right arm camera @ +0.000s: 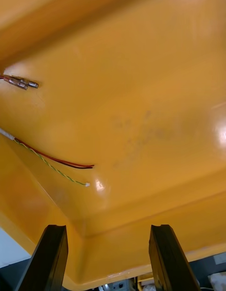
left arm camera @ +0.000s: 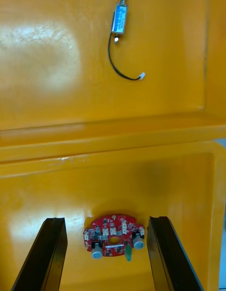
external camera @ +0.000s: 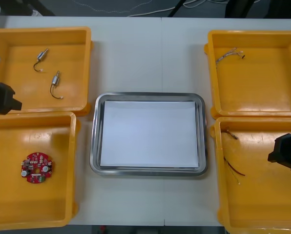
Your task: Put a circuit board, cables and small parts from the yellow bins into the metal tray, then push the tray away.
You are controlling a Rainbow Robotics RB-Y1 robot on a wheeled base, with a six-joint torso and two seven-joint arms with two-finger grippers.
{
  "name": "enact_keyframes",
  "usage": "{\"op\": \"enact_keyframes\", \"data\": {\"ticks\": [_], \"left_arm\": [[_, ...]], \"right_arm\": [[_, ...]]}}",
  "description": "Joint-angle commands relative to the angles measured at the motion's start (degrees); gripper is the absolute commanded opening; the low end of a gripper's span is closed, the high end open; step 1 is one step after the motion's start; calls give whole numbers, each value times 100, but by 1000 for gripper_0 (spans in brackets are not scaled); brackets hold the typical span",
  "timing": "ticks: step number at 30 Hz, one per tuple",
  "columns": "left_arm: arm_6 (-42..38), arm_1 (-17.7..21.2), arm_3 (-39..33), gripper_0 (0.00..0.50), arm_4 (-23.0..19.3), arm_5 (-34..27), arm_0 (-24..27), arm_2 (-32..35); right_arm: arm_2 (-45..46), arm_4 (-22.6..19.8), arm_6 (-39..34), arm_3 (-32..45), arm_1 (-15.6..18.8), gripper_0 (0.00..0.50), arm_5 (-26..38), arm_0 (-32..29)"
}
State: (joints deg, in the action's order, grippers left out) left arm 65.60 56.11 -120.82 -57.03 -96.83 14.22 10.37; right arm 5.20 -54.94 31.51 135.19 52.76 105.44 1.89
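Observation:
A round red circuit board point(external camera: 37, 167) lies in the near left yellow bin point(external camera: 9, 204). My left gripper point(left arm camera: 107, 253) hovers open above it, and the circuit board point(left arm camera: 114, 236) shows between and just beyond the fingers. In the front view the left gripper point(external camera: 1, 99) sits at the table's left edge. My right gripper point(right arm camera: 107, 258) is open over the near right bin point(external camera: 262, 214), where a red and yellow cable point(right arm camera: 52, 161) lies ahead of the fingers. The metal tray point(external camera: 96, 141), white inside, rests between the bins.
Two small metal parts with black leads point(external camera: 41, 59) point(external camera: 55, 84) lie in the far left bin point(external camera: 18, 39). A cable point(external camera: 229, 54) sits in the far right bin point(external camera: 282, 87). A small connector point(right arm camera: 21, 82) lies beyond the red and yellow cable point(external camera: 233, 168).

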Motion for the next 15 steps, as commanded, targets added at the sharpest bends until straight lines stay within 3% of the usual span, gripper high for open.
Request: {"op": "enact_keyframes", "data": {"ticks": [1, 8, 15], "left_arm": [[629, 286, -443, 500, -54, 182, -711, 528], [568, 277, -768, 500, 34, 1114, -1827, 800], [524, 260, -996, 500, 86, 2151, -2829, 800]], "right_arm": [[-204, 98, -804, 306, -99, 500, 108, 101], [-406, 502, -1991, 377, -363, 500, 152, 101], [-951, 1381, -3230, 421, -512, 500, 143, 110]]}}
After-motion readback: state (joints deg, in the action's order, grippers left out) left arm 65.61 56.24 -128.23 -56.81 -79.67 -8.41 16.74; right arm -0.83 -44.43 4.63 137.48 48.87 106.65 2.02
